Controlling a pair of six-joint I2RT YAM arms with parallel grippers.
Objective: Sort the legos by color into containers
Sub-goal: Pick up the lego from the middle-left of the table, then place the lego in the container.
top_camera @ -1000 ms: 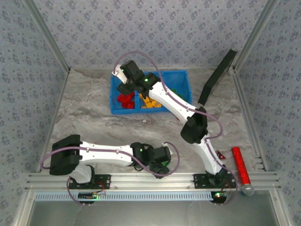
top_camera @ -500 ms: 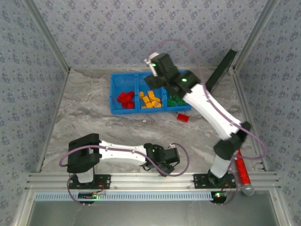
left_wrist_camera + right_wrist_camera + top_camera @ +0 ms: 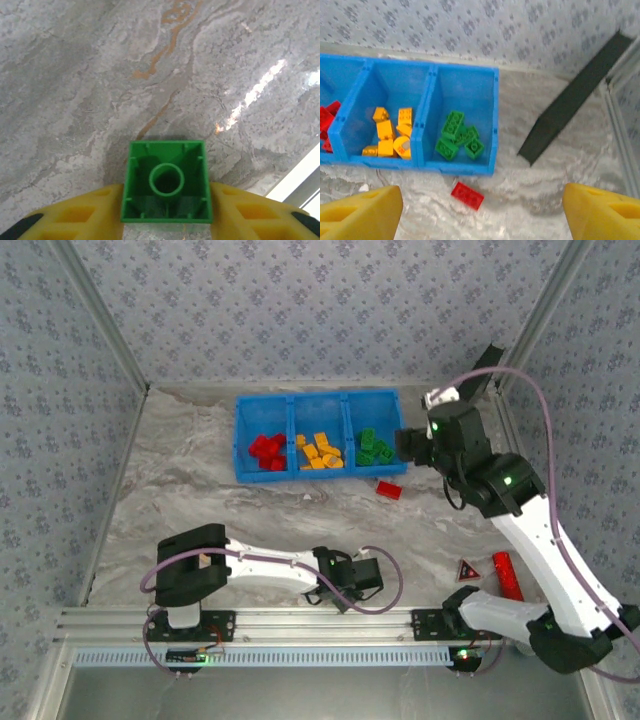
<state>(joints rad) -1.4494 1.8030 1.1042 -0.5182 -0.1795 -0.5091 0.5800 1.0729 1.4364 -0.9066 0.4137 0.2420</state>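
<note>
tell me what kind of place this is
Probably a robot test cell: two arms bolted to a metal rail, patterned walls boxing in a marble-look tabletop, a blue bin of colour-sorted bricks.

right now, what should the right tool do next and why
Probably lower the open right tool onto the red brick: it lies loose on the table just outside the blue bin, by the green compartment, with the fingers spread either side of it.

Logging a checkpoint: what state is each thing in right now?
left pincer, closing on a green brick.
right pincer, open, empty.
green brick, between the left fingers, hollow underside showing.
blue bin, upright, reds, yellows and greens in separate compartments.
red brick, loose, lying outside the bin.
black slab, propped at a slant.
</note>
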